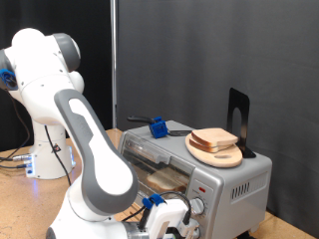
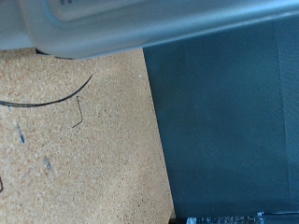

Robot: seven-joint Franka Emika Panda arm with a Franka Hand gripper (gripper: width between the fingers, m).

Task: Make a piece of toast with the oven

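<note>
The silver-grey oven (image 1: 199, 174) stands on the table at the exterior view's lower right, its glass door facing the lower left. A round wooden plate (image 1: 225, 157) rests on its roof, and two slices of toast (image 1: 213, 137), pale with brown crusts, lie stacked on that plate. My gripper (image 1: 164, 216) hangs low in front of the oven, near the door's lower corner and the control panel, well below the toast. Nothing shows between its fingers. In the wrist view the fingers do not show; a grey edge of the oven (image 2: 140, 23) runs along one side.
A small blue object (image 1: 157, 126) and a black upright bracket (image 1: 237, 119) also sit on the oven's roof. The wrist view shows the cork tabletop (image 2: 75, 149) with a thin black cable (image 2: 56, 99) and a dark cloth (image 2: 229, 121) beside it. A black curtain closes the back.
</note>
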